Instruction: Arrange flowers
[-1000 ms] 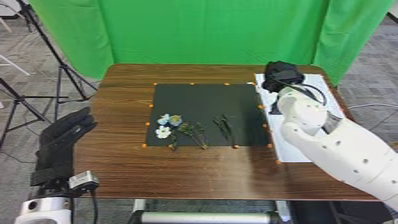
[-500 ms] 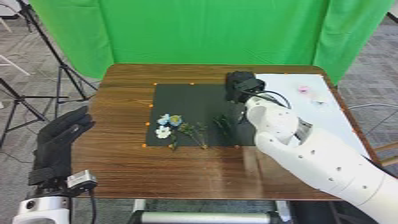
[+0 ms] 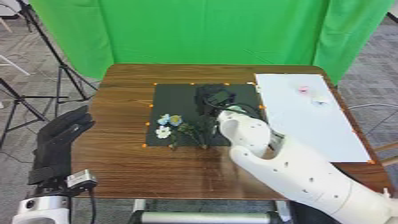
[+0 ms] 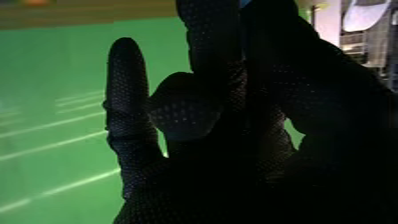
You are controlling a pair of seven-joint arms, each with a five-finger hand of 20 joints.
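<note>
The wooden table (image 3: 120,172) has a faint gloss toward its near edge; the mat (image 3: 178,100) looks smooth and matt, the curtain (image 3: 213,37) creased cloth.

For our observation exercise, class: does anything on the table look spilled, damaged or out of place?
Nothing stands out: the mat and board lie flat, and the blue, yellow and white flowers rest together on the mat.

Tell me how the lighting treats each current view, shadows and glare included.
Head view: the white sheet is the brightest large surface on the table, soft shading marks the folds of the green curtain, and the right hand nearly blends into the dark mat; right wrist view: the glove is close to a silhouette, with pale streaks slanting across the green background.
</note>
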